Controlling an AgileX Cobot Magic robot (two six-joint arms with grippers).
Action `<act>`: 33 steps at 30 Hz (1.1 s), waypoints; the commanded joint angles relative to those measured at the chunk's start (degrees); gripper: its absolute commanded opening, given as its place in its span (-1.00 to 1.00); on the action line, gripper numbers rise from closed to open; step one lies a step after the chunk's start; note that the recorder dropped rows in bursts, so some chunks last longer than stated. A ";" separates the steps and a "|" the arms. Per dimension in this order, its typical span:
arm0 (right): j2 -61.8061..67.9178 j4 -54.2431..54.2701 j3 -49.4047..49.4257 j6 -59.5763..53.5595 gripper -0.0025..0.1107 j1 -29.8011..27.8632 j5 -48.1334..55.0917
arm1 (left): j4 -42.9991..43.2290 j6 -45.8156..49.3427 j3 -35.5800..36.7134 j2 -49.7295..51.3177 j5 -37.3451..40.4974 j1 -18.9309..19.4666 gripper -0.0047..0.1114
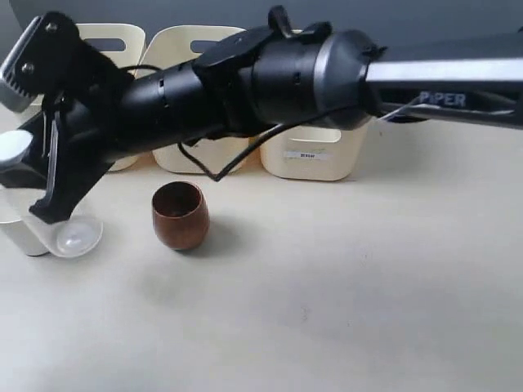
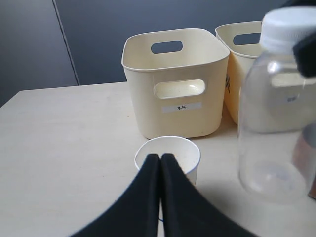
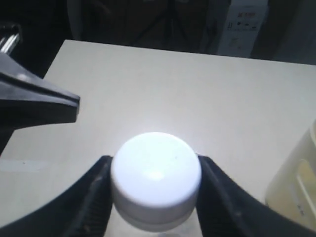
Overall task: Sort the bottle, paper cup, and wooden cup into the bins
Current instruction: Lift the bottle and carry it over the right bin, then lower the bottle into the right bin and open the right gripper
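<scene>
The clear bottle (image 1: 72, 233) with its white cap (image 3: 156, 173) hangs just above the table's far left. My right gripper (image 3: 154, 170) has reached across and is shut on the cap, a finger pressed to each side. The white paper cup (image 2: 186, 159) stands upright beside the bottle (image 2: 279, 113). My left gripper (image 2: 160, 157) is shut with nothing in it, its tips just in front of the cup's rim. The brown wooden cup (image 1: 180, 215) sits upright to the right of the bottle, untouched. Three cream bins (image 1: 315, 155) line the back.
The right arm (image 1: 270, 77) stretches across the front of the bins (image 2: 175, 84) and hides much of them in the exterior view. The nearest bin stands just behind the paper cup. A dark wall runs behind the table.
</scene>
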 commanded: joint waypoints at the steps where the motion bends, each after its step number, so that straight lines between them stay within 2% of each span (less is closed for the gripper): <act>1: -4.70 -2.28 -0.39 2.94 -0.97 -3.30 -0.33 | 0.07 -0.02 0.09 -0.29 -0.75 -0.30 -0.92; 8: -14.87 -10.81 0.92 10.51 -0.97 -9.42 -4.86 | 0.07 -0.02 0.09 -0.29 -0.75 -0.30 -0.92; 19: -29.01 -10.50 17.51 10.02 -0.97 -20.66 -14.97 | 0.07 -0.02 0.09 -0.29 -0.75 -0.30 -0.92; 24: -28.88 -5.46 17.88 7.23 -0.97 -26.25 -16.76 | 0.07 -0.02 0.09 -0.29 -0.75 -0.30 -0.92; 33: -24.99 13.39 17.88 -5.60 -0.97 -36.69 -14.33 | 0.07 -0.02 0.09 -0.29 -0.75 -0.30 -0.92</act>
